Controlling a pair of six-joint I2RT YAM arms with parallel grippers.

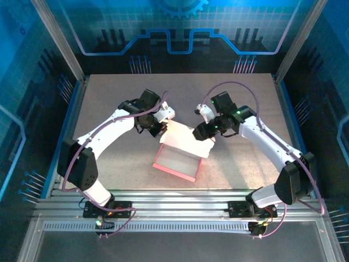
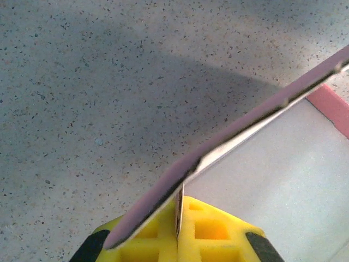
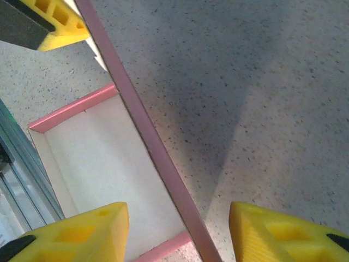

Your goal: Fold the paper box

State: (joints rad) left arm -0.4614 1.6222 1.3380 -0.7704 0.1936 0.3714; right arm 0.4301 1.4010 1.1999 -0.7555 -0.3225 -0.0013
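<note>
The paper box [image 1: 177,158] lies at the table's middle, pink outside and whitish inside, with its far wall standing up. My left gripper [image 1: 161,128] is at the far wall's left end. In the left wrist view its yellow fingers [image 2: 218,229] are shut on the thin cardboard of the paper box [image 2: 245,128], and the gripper [image 2: 180,221] pinches a flap edge. My right gripper [image 1: 203,134] is at the wall's right end. It [image 3: 177,232] stands open, its fingers [image 3: 82,232] straddling the pink wall [image 3: 147,131] without touching it.
The speckled table [image 1: 109,109] stretches round the box on all sides. Metal rails [image 1: 174,199] run along the near edge, and blue enclosure walls [image 1: 65,87] bound the left, right and back. The left gripper's yellow finger [image 3: 57,24] shows beyond the wall in the right wrist view.
</note>
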